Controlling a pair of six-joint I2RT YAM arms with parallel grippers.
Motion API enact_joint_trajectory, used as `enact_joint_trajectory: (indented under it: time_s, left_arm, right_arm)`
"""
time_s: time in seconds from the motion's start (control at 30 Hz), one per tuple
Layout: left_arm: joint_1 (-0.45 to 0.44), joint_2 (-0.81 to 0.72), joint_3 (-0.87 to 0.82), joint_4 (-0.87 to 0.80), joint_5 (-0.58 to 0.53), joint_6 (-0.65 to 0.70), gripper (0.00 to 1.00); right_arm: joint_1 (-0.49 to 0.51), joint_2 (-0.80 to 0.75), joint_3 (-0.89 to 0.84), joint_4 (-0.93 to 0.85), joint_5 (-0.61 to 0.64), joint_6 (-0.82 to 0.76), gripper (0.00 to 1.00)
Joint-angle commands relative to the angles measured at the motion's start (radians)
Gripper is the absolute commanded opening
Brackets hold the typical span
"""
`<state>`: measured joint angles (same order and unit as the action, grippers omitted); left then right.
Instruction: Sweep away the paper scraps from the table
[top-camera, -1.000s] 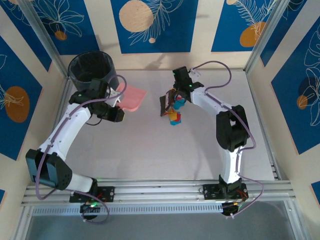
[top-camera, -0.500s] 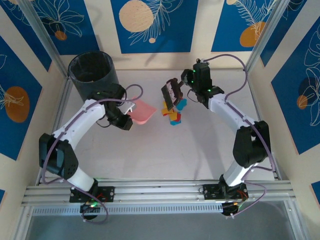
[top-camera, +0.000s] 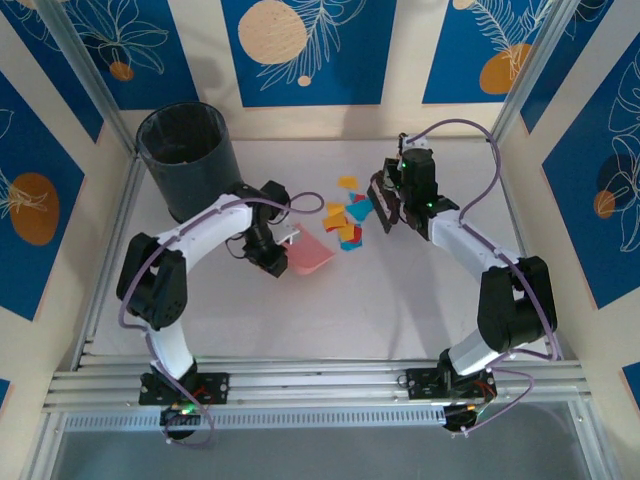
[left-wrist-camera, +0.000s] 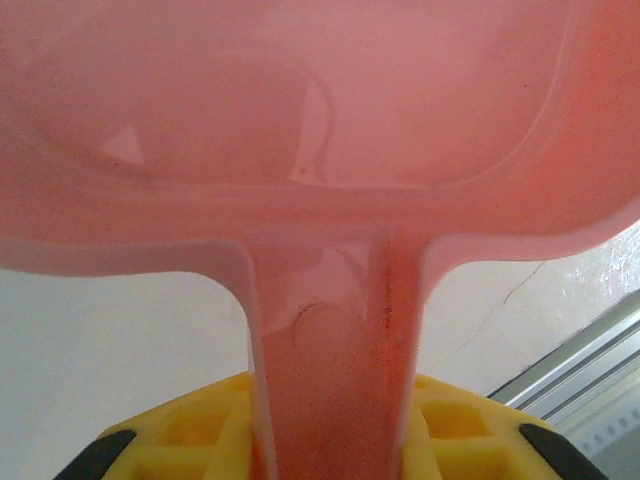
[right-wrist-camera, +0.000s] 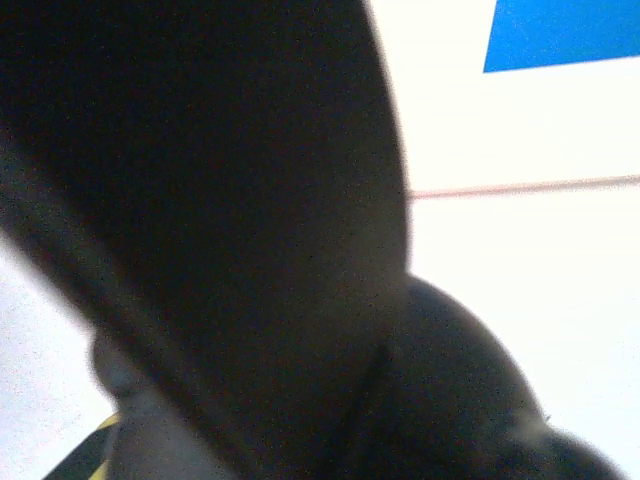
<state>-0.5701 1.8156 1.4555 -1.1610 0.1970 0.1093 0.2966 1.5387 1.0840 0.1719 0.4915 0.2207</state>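
Note:
Several paper scraps (top-camera: 346, 216), red, orange-yellow and teal, lie in a loose cluster at mid-table, with one orange bit (top-camera: 347, 182) a little farther back. Just left of them the pink dustpan (top-camera: 312, 257) is held low over the table (top-camera: 400, 300), mouth toward the scraps. My left gripper (top-camera: 281, 249) is shut on its handle; in the left wrist view the handle (left-wrist-camera: 330, 340) runs between the yellow fingers (left-wrist-camera: 190, 440) and the pan (left-wrist-camera: 300, 120) spreads above. My right gripper (top-camera: 397, 194) is shut on the dark brush (top-camera: 381, 202), just right of the scraps. The brush (right-wrist-camera: 200, 200) blocks the right wrist view.
A tall dark bin (top-camera: 185, 150) stands at the back left corner, behind the left arm. Aluminium rails (top-camera: 320, 380) edge the table in front, and patterned walls close the other sides. Bare table surface lies in front of the scraps.
The left arm swung the dustpan right and nearer, down beside the scraps. The right arm carried the brush from the scraps' left to their right side; the scraps lie more spread out.

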Motion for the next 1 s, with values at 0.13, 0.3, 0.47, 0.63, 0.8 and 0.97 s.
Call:
enact_joint_trajectory:
  time_s: [0.13,0.3,0.47,0.63,0.8,0.97]
  left_arm:
    - [-0.022,0.071,0.076,-0.063,-0.006,0.046,0.00]
    - [-0.023,0.100,0.103,-0.071,0.000,0.052,0.00]
    - [-0.024,0.142,0.125,-0.074,0.001,0.057,0.00]
    - [-0.023,0.179,0.157,-0.087,-0.003,0.075,0.00]
    - [-0.023,0.213,0.189,-0.094,-0.007,0.076,0.00]
    - [-0.022,0.243,0.217,-0.093,-0.014,0.071,0.00]
  right_arm:
    - [0.018,0.011,0.015,0.099,0.108,-0.168,0.00]
    - [0.034,0.045,0.029,0.071,0.102,-0.174,0.00]
    - [0.054,0.070,0.038,0.020,0.087,-0.175,0.00]
    - [0.082,0.061,0.025,-0.048,0.063,-0.141,0.00]
    - [0.122,0.054,0.025,-0.113,0.039,-0.123,0.00]
    - [0.158,0.045,0.022,-0.169,0.003,-0.095,0.00]
